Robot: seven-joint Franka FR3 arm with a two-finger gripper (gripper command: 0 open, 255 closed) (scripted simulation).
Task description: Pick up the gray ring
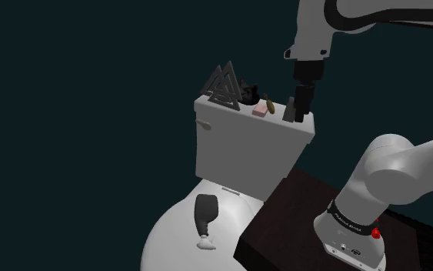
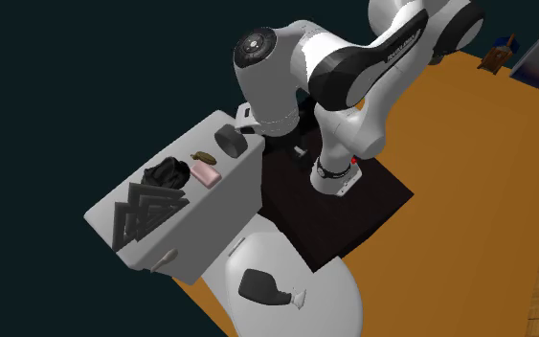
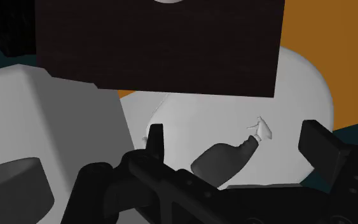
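Pale lettering runs along the white arm's (image 2: 353, 67) dark upper link in the second exterior view, and more circles its base collar in the shoulder view, but neither can be read.

At the shoulder view's left, a dark spray bottle (image 1: 205, 218) with a white nozzle lies on the closed toilet seat lid (image 1: 168, 239). Above it stands the white toilet tank (image 1: 245, 150), with a flush lever (image 1: 203, 122) on its front near the left corner. A row of things sits on the tank top. First come dark stacked triangles (image 1: 224, 86), then a black lumpy thing (image 1: 248, 92), then a small pink block (image 1: 260, 110) with a thin brown piece (image 1: 268, 101) just behind it. The gray ring (image 2: 229, 142) is last, at the end of the tank top next to the dark stand (image 1: 299, 215).

The hand (image 3: 238, 137) hangs over that same end, just beside the ring. Its fingers (image 3: 155, 140) are spread apart and clasp nothing. In the wrist view the ring lies off to the side of the left finger rather than between the two, and the spray bottle shows far below in the gap.

The pink block and brown piece are the ring's nearest neighbours, and a bare strip of tank top separates them from it. On the ring's other side the tank top ends at its edge, with the stand below. Orange floor (image 2: 449, 191) spreads beyond.
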